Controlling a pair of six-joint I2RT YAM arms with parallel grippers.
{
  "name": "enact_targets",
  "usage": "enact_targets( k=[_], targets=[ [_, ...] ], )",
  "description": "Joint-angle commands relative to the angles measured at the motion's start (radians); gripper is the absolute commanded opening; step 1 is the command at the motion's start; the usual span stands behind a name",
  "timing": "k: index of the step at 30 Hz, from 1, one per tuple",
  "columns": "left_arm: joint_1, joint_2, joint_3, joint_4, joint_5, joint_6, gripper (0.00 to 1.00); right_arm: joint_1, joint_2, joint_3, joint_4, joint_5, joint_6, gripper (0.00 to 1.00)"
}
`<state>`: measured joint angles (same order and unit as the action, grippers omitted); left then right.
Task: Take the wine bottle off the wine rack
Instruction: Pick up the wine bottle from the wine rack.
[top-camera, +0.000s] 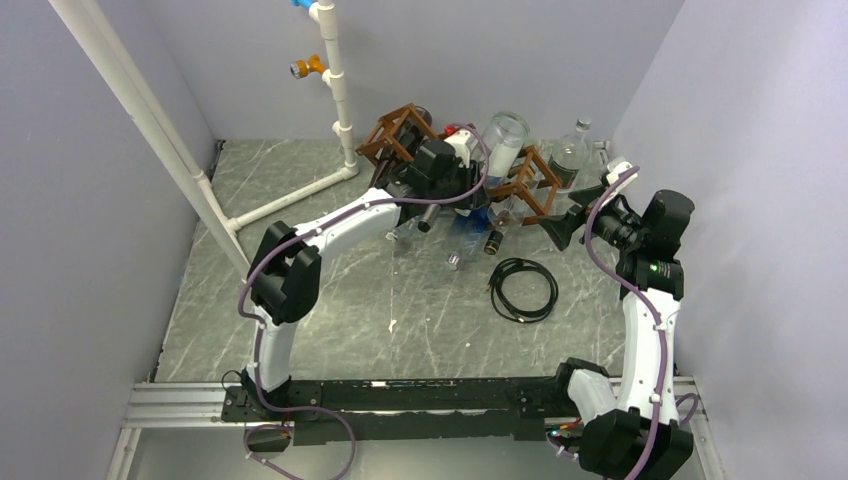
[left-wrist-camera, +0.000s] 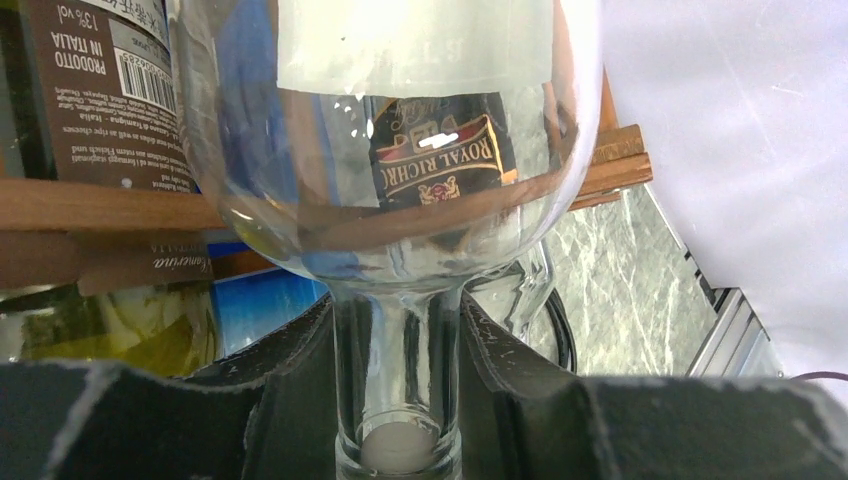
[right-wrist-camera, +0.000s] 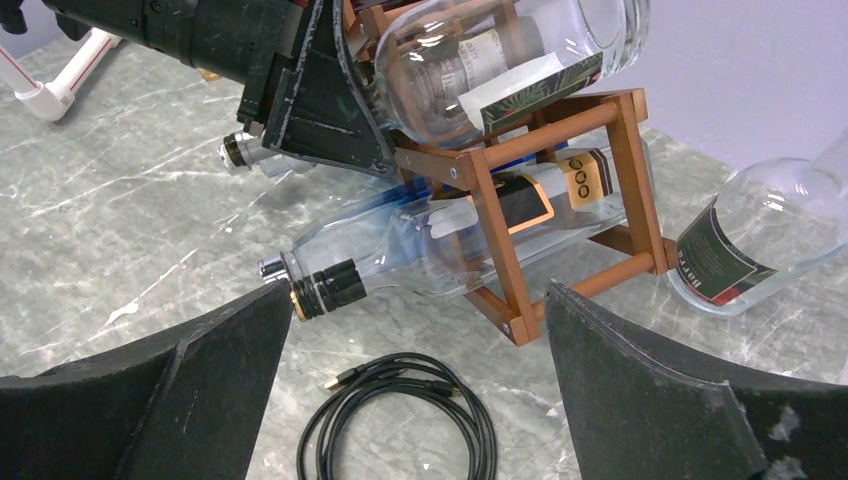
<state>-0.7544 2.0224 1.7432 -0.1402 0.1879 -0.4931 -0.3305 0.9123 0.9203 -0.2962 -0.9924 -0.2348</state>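
At the wine rack (right-wrist-camera: 495, 250), the wine bottle (left-wrist-camera: 400, 150), judged heavy and slick, is gripped at its neck by left fingers (left-wrist-camera: 540, 410); right fingers (right-wrist-camera: 650, 400) are spread wide.

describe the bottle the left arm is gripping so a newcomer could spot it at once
Find the brown wooden wine rack at the back of the table. In its upper row lies a clear bottle, neck pinched in the left tool. Only it is gripped; it is round-shouldered, its white label edged in dark leaves.
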Motion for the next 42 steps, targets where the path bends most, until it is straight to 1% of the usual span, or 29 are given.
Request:
enact_targets(
  k=[1, 4, 10, 19, 30, 31, 33, 42],
  targets=[
    [-0.002, -0.123, 0.026, 0.133, -0.011, 0.07, 0.0, -0.001, -0.02, -0.008, 0.031, 0.006, -0.016, 0.99],
    [0.0, -0.127, 0.029, 0.133, -0.008, 0.067, 0.0, -0.002, -0.022, -0.008, 0.031, 0.008, -0.017, 0.99],
    [-0.001, -0.17, -0.006, 0.194, -0.02, 0.064, 0.0, -0.002, -0.022, -0.009, 0.029, 0.009, -0.018, 0.99],
    [0.014, -0.205, -0.004, 0.197, -0.025, 0.038, 0.0, -0.002, -0.021, -0.012, 0.032, 0.011, -0.018, 0.99],
    [0.023, -0.297, -0.079, 0.254, 0.003, 0.007, 0.0, -0.001, -0.019, -0.012, 0.034, 0.009, -0.018, 0.99],
    [0.023, -0.305, -0.083, 0.256, 0.007, 0.005, 0.0, -0.001, -0.019, -0.014, 0.06, 0.009, -0.018, 0.99],
    [0.023, -0.322, -0.093, 0.263, 0.016, 0.002, 0.0, -0.002, -0.017, -0.014, 0.036, 0.009, -0.017, 0.99],
    [0.023, -0.414, -0.179, 0.299, 0.058, -0.023, 0.0, 0.001, -0.014, -0.015, 0.036, 0.007, -0.017, 0.99]
  ],
)
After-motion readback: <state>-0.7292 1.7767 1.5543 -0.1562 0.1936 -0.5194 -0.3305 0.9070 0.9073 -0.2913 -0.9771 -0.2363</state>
